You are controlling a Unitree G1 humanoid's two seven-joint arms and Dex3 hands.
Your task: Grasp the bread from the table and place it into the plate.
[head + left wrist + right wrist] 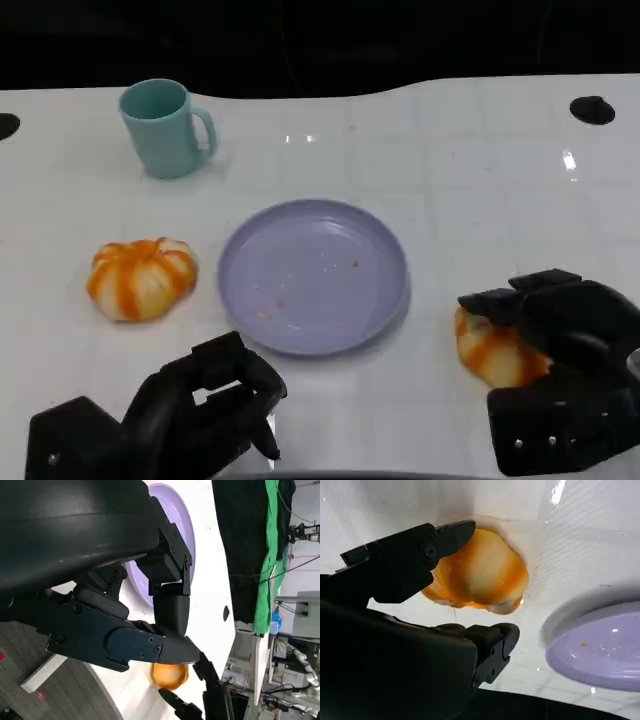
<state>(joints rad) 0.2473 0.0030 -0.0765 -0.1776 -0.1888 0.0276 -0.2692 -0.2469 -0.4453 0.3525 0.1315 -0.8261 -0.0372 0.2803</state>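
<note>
Two orange-striped bread buns lie on the white table. One bread sits left of the lilac plate, untouched. The other bread lies right of the plate, with my right hand over it. In the right wrist view this bread rests on the table between my fingers: one finger touches its side, while the opposite one stands apart from it. My left hand hovers near the front edge, fingers curled in on nothing. The left wrist view shows the plate and the right-hand bread.
A teal mug stands at the back left, well away from both hands. The plate holds only crumbs. Black round holes mark the table at the far right and far left edge.
</note>
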